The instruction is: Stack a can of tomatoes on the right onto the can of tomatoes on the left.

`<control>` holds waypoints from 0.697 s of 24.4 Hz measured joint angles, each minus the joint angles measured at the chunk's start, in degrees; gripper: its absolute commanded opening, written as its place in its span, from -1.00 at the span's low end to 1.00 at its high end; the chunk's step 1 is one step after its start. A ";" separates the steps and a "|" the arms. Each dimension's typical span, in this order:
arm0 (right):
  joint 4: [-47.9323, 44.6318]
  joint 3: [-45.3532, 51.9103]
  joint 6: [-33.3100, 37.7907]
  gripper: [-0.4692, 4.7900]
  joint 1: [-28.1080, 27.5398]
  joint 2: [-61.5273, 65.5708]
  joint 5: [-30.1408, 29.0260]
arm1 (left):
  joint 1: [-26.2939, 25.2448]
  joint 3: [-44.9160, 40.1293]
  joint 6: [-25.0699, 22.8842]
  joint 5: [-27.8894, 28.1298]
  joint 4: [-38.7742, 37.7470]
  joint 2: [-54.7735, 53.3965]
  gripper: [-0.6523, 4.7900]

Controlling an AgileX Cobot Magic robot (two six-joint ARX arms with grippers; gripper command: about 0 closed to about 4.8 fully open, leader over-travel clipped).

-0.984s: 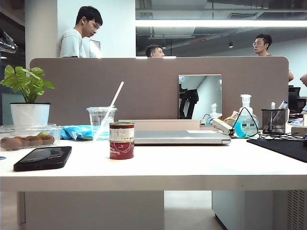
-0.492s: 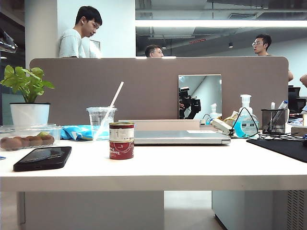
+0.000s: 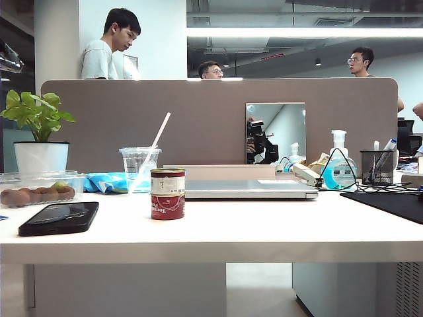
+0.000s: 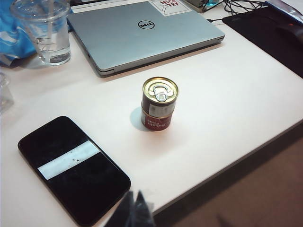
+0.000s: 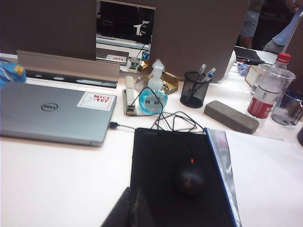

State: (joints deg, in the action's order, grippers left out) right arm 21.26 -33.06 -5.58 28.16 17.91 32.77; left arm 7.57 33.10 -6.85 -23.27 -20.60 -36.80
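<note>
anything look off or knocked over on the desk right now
Nothing stands out. The two red tomato cans stand stacked upright and roughly aligned, near the closed silver laptop. The clear plastic cup is upright, with no spill visible.

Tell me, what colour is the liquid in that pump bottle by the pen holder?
Blue, in a clear pump bottle; the right wrist view shows it best.

Bright, even office light from a ceiling strip lamp (image 3: 304, 32); soft shadows on the desk (image 4: 227, 94); wrist views slightly soft.

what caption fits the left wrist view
Two tomato cans stacked between phone and laptop; left gripper shut, clear of them.
</note>
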 measured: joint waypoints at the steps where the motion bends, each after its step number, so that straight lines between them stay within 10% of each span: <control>1: -0.04 0.98 -0.11 -0.84 -0.02 -0.26 0.11 | 0.00 0.00 0.00 0.00 0.00 0.00 -0.77; 8: -13.64 18.71 -0.42 -0.84 -3.02 -0.52 0.42 | 0.00 0.00 0.00 0.11 0.00 0.02 -0.77; 17: -27.87 27.41 1.11 -0.84 -23.04 -11.69 -23.08 | 0.00 0.00 0.00 0.13 -0.02 0.00 -0.77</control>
State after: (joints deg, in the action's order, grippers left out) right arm -6.61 -5.65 -4.47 5.13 6.22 9.69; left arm 7.57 33.10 -6.85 -23.14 -20.62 -36.80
